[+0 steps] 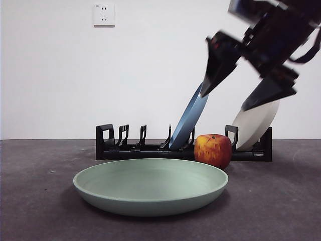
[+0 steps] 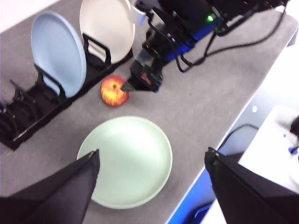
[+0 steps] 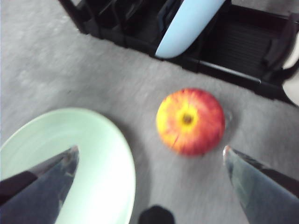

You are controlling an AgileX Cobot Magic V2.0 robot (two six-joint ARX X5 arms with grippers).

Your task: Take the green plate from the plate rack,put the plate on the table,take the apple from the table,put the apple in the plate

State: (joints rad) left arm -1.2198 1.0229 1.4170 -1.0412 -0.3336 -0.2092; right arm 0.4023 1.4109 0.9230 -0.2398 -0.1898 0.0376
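Observation:
The green plate [image 1: 150,186] lies flat on the table, in front of the plate rack [image 1: 115,148]; it also shows in the left wrist view [image 2: 125,161] and the right wrist view [image 3: 70,163]. The apple [image 1: 213,149] rests on the table between plate and rack, also seen from both wrists [image 2: 113,91] [image 3: 190,121]. My right gripper [image 1: 222,102] [image 3: 150,149] is open and empty, hanging above the apple. My left gripper [image 2: 153,153] is open and empty, high over the green plate.
A blue plate [image 1: 189,120] and a beige plate [image 1: 256,123] lean in the rack behind the apple. The table's edge [image 2: 205,168] runs close to the green plate on the side away from the rack. A wall socket [image 1: 104,14] is on the back wall.

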